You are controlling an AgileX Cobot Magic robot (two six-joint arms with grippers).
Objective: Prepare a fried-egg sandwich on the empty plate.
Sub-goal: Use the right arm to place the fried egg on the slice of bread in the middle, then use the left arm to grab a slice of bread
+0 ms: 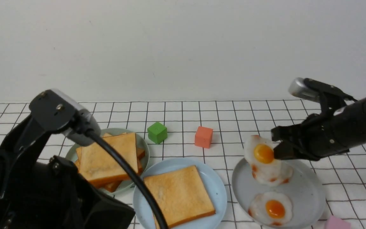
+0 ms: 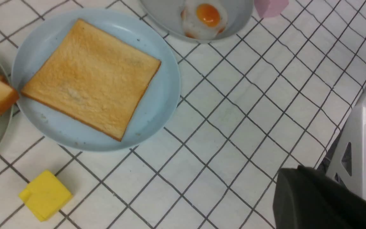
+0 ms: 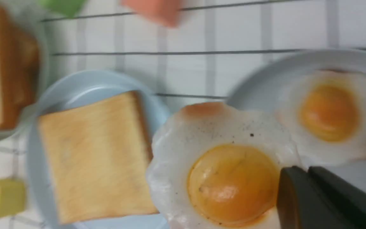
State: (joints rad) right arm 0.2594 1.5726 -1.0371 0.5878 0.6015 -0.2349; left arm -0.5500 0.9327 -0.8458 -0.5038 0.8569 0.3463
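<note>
On the white gridded tablecloth [image 1: 183,114], your right gripper [image 1: 276,149] pinches one fried egg [image 1: 264,159] by its white edge, tilted over the grey plate [image 1: 310,190] on the right. It looks light and floppy, so keep that edge hold. The toast slice [image 1: 178,195] waits on the pale blue plate [image 1: 214,187], near centre. Your left gripper [image 2: 300,194] sits closed.

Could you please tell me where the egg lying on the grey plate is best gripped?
Probably at the white's thin right edge, coming from the right and above: the egg lies flat, its yolk domes up, and the bare grey plate on that side leaves room to slide under.
</note>
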